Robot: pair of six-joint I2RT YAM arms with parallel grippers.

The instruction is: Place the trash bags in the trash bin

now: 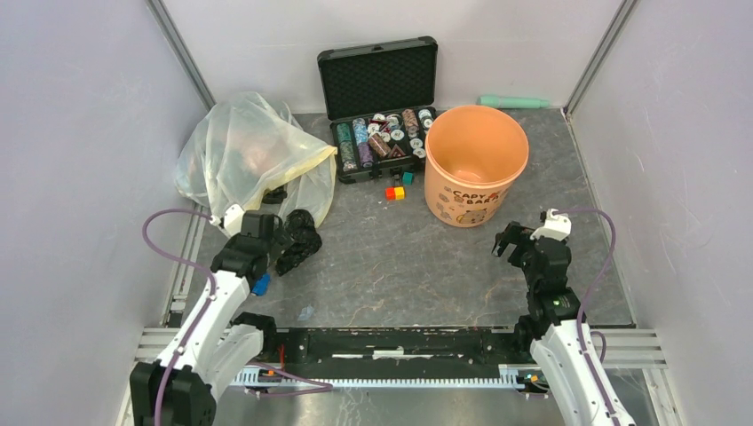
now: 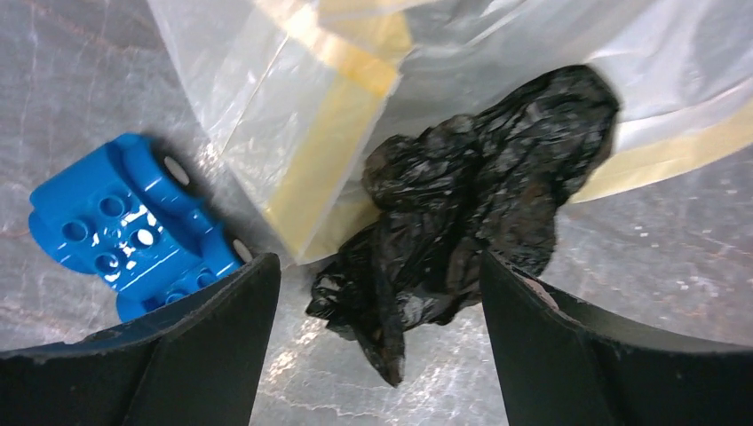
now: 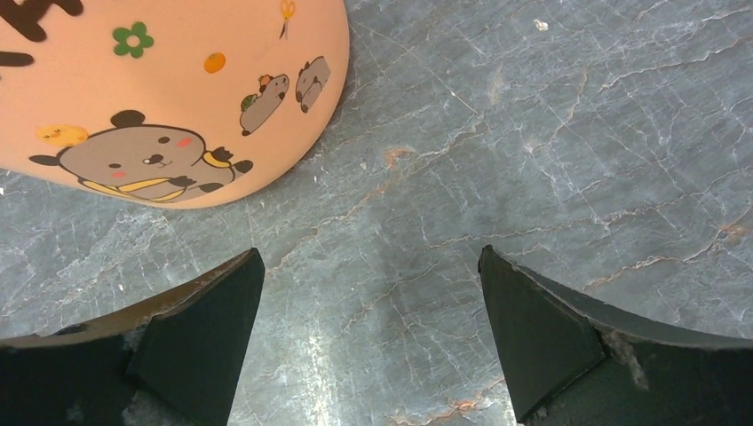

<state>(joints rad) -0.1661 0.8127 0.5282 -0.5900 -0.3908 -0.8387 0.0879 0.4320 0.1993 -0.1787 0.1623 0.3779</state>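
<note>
black trash bag (image 2: 462,213) against clear bag (image 2: 293,98) | left fingers (image 2: 213,355) apart astride it | right fingers (image 3: 195,346) apart, bin (image 3: 133,89) cropped

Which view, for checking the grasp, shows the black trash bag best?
Left wrist view: the black trash bag lies crumpled and sharp ahead of the open left gripper. Top external barely separates it from that gripper; right wrist shows none of it.

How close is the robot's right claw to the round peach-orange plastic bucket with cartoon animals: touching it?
Apart. The right wrist view shows bare grey table between the open right gripper and the round peach-orange plastic bucket.
</note>
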